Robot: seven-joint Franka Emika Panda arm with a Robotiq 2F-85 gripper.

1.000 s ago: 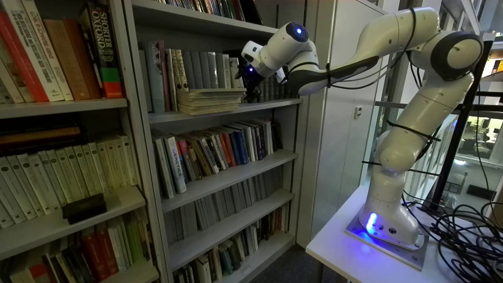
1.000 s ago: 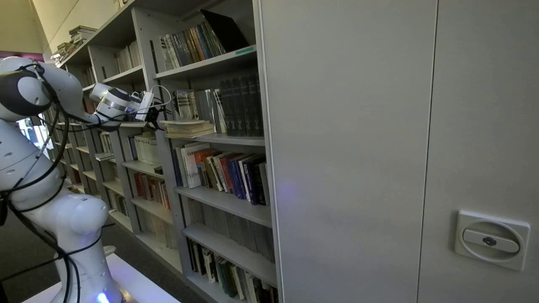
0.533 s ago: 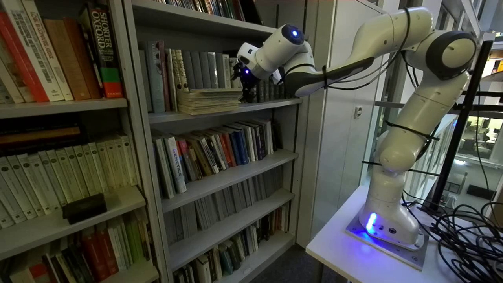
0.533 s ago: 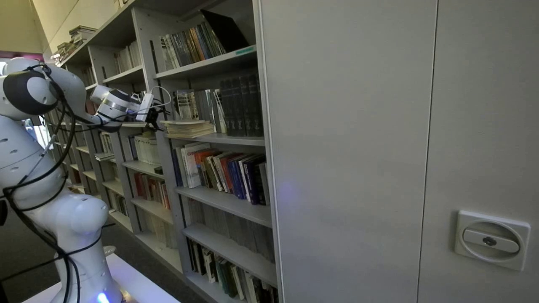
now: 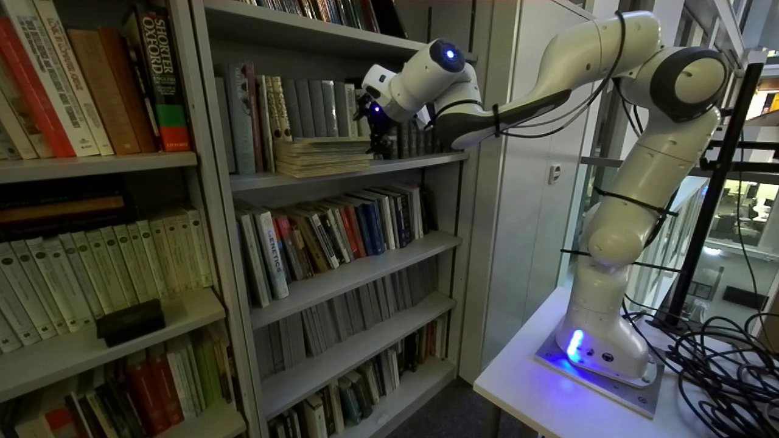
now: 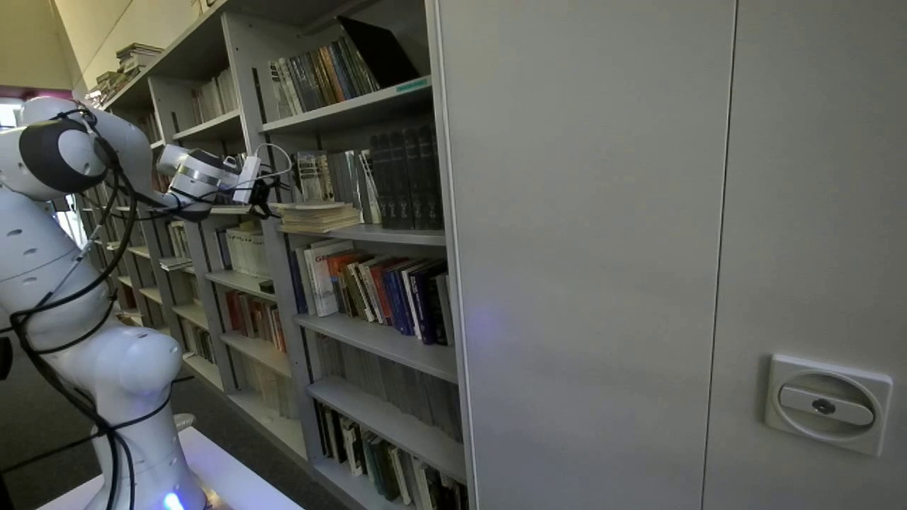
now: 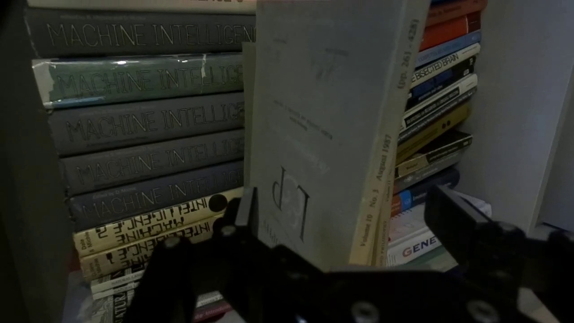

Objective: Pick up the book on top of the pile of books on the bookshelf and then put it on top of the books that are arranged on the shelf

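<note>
Five spines [image 7: 145,121] lettered "MACHINE INTELLIGE…", shelved upright. One top book [image 7: 318,116], spine marked "Volume 10 No. 3 August 1987", flat on the tan pile of books [image 5: 322,161] — just beside the gripper [image 7: 343,202], whose fingers [image 7: 450,220] stand wide apart; contact unclear.

Dark floor [image 5: 426,417] shows beside the white table [image 5: 511,383]; behind the table rise pale grey panels [image 5: 526,243] with a square handle plate [image 6: 829,404], and windows [image 5: 727,204] (a lit room [image 5: 718,267] shows beyond). A blue glow [image 5: 563,395] tints the table.
</note>
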